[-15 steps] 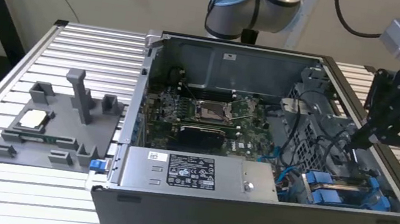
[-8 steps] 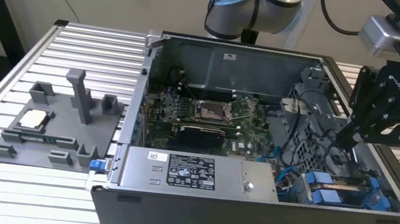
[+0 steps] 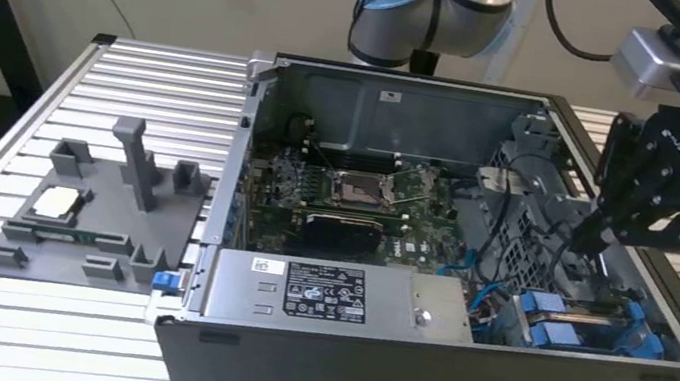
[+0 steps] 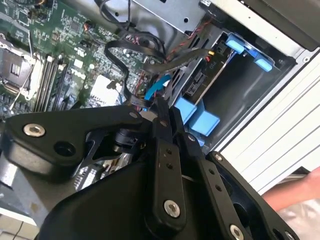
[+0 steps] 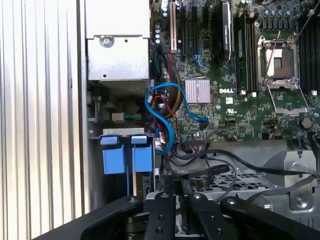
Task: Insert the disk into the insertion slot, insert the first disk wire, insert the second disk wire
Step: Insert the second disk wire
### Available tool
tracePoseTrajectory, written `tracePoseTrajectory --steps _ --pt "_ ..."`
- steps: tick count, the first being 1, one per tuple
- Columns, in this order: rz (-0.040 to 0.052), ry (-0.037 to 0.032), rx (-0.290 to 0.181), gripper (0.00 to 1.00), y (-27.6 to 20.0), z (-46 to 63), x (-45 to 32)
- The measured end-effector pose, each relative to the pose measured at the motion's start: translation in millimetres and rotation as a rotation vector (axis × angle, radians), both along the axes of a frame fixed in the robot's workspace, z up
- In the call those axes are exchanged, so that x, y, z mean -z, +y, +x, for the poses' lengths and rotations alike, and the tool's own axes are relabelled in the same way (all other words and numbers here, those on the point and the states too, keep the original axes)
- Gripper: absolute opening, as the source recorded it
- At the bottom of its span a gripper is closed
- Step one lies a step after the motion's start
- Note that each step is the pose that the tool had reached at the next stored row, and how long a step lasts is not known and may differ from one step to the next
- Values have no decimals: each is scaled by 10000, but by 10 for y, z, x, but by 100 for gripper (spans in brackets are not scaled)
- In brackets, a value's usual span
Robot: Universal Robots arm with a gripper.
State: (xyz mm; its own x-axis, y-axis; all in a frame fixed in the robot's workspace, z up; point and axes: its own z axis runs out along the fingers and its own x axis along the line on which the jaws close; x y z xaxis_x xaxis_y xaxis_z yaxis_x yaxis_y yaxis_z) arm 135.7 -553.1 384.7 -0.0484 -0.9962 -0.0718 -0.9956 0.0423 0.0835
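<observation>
Black hand (image 3: pixel 592 238) pinched narrow among loose black cables (image 5: pixel 220 167) beside blue-railed insertion slot (image 3: pixel 590 324).

A ribbed metal table (image 3: pixel 127 78) is carrying an open computer case (image 3: pixel 421 375) and, beside it, a grey plastic tray (image 3: pixel 91 234).

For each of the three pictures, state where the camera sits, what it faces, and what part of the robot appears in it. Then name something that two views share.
Exterior view: off the arm, above the table's edge, facing the open computer case; arm and gripper at its right.
First wrist view: on the arm, looking down on the motherboard and blue cable; the gripper shows.
Second wrist view: on the arm, slanting toward the insertion slot; the gripper shows.
Shared: both wrist views show the motherboard and blue tabs.
</observation>
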Motion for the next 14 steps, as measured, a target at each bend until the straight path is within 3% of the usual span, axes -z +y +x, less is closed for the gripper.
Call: tracePoseTrajectory --steps 14 --pt "-14 0 -2 16 -337 0 36"
